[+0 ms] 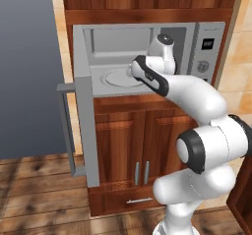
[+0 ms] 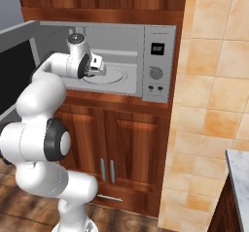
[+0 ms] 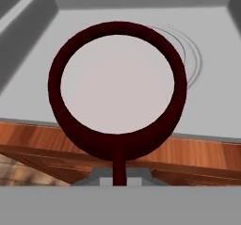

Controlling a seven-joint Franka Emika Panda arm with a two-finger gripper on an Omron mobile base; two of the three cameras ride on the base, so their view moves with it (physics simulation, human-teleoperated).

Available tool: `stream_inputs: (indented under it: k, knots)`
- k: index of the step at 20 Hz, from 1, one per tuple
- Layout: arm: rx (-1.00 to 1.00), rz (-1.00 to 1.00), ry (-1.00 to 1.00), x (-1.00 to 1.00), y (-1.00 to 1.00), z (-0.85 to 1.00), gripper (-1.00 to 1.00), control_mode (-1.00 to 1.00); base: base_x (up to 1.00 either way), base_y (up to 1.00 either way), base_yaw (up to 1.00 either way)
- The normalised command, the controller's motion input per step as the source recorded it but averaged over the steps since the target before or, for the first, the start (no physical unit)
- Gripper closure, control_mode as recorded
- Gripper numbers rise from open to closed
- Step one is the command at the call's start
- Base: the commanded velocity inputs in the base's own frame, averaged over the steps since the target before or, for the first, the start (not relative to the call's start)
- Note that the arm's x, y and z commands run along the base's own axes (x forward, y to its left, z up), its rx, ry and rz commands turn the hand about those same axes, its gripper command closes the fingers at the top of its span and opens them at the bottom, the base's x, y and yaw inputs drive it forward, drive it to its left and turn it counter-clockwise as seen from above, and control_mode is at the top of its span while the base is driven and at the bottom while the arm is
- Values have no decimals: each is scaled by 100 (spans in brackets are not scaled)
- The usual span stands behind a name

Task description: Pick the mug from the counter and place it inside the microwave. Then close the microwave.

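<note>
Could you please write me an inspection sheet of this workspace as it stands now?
Surface: microwave floor grey, bare around the turntable.
Job's things: microwave door swung wide open; mug maroon, pale inside, held at the cavity mouth, not yet set down.
Clutter: nothing seen.
Grippers: gripper shut on the mug by its handle; finger tips showing either side of it.
Cables: nothing seen.
Surroundings: wooden cabinets above and below, tiled wall to the right, counter corner at lower right.
</note>
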Motion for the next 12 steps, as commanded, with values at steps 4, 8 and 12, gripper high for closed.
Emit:
stream_inputs:
  k: [4, 8, 12]
  knots:
    - [0, 0, 0, 18, 0, -21, 100, -100, 0, 0, 0]
    - [-4, 0, 0, 21, 0, -24, 100, -100, 0, 0, 0]
    - [-7, 0, 0, 11, 2, -21, 100, -100, 0, 0, 0]
